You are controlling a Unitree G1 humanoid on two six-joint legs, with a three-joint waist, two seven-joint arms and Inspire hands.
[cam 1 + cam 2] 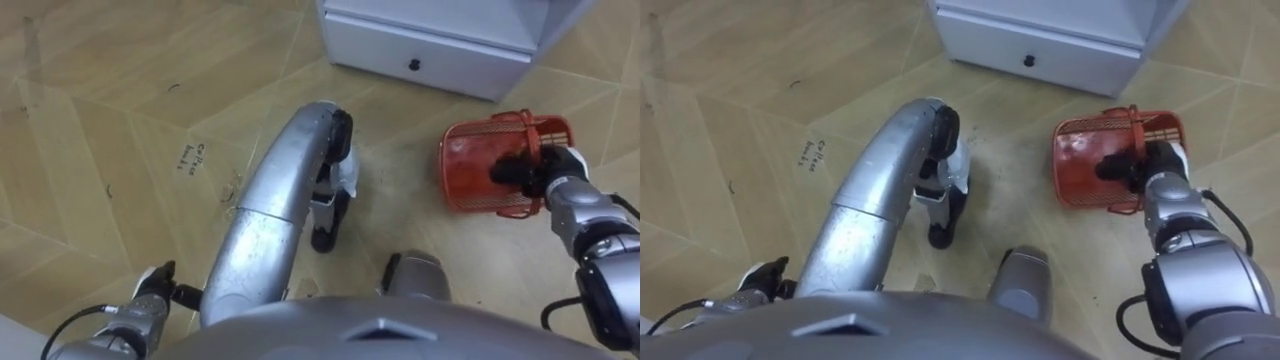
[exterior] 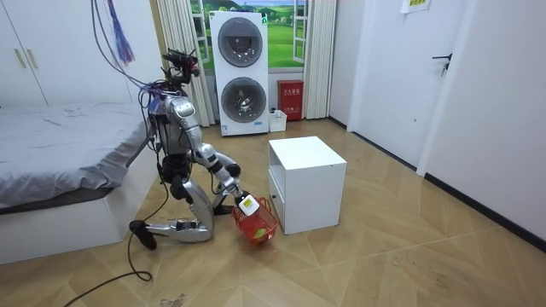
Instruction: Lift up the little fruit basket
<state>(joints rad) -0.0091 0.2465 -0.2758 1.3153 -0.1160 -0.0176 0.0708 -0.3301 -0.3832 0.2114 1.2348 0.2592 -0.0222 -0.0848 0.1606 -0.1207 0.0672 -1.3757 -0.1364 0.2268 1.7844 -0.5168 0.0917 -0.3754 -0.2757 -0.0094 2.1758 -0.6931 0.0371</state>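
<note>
Kneeling beside white cabinet (image 1: 430,45), right hand (image 1: 535,172) curled round red fruit basket (image 1: 470,170).

White cabinet (image 2: 307,183) stands on the herringbone wood floor (image 2: 409,256), its drawer (image 1: 430,50) carrying one dark knob (image 1: 414,65). Small handwritten marks (image 1: 193,156) on the floor, left of the cabinet in the eye views. Room view: bed (image 2: 60,145) with grey sheet at left, stacked washer and dryer (image 2: 239,72) at the back wall, red box (image 2: 291,99) just beside them, white door (image 2: 409,85) at right.
</note>
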